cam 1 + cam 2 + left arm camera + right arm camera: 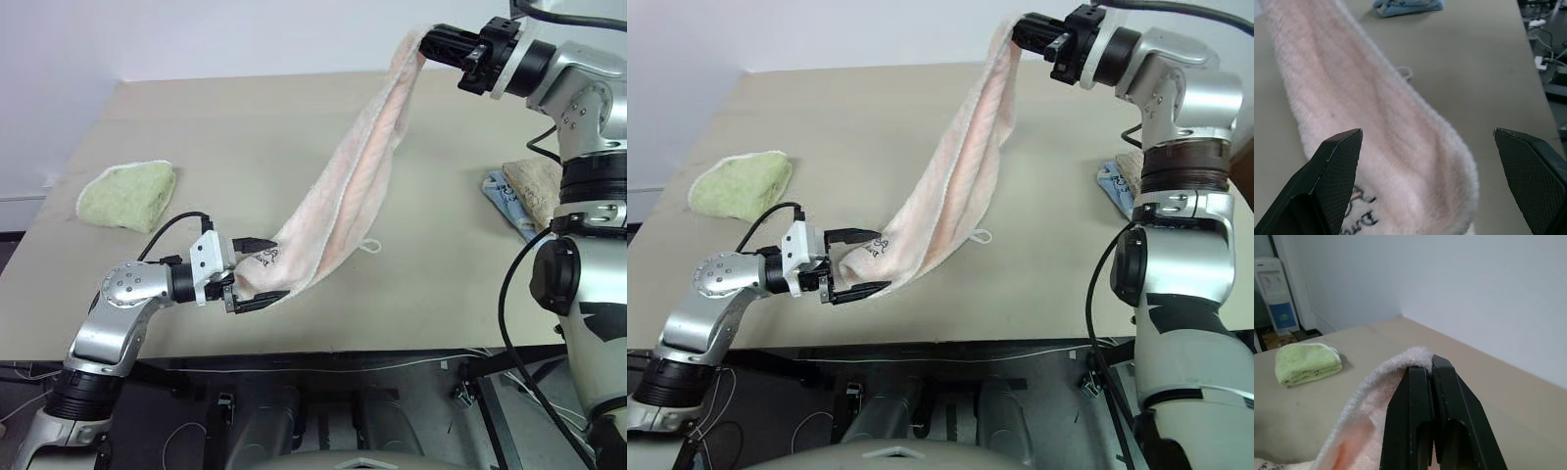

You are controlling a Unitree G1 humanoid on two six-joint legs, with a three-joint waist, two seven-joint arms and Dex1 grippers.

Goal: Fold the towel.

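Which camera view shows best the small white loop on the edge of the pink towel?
The left eye view: the small white loop hangs from the towel edge, off the table. The right eye view shows it about equally; the left wrist view only partly, behind the cloth; the right wrist view shows the towel's pinched end.

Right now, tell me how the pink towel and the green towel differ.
The pink towel hangs stretched out long, one end lifted off the table and clamped in the shut right gripper; the green towel lies folded in a compact bundle on the table, untouched. The pink towel has a dark printed mark near its lower end, between the open left gripper's fingers; the green one looks plain. Both are fluffy cloth.
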